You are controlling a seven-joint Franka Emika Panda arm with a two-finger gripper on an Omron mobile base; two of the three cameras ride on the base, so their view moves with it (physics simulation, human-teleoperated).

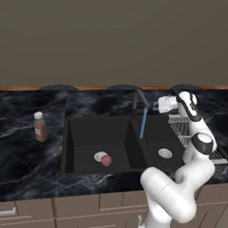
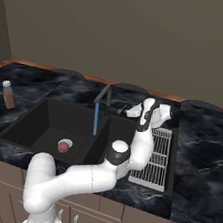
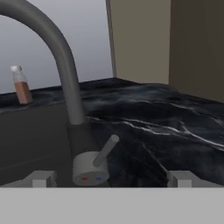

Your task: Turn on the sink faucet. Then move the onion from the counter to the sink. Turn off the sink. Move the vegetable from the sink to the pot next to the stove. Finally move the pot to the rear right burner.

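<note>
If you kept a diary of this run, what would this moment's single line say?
step: turn water off | claw: open, at faucet handle | water: running | onion: left sink basin, by drain

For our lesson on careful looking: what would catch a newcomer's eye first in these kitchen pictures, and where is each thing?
First, the blue stream of water falling from the sink faucet onto the divider of the black sink. Next, the reddish onion lying in the left basin beside its silver drain. Then the white arm reaching over the right basin, its open gripper at the faucet's base, close by its lever.
</note>
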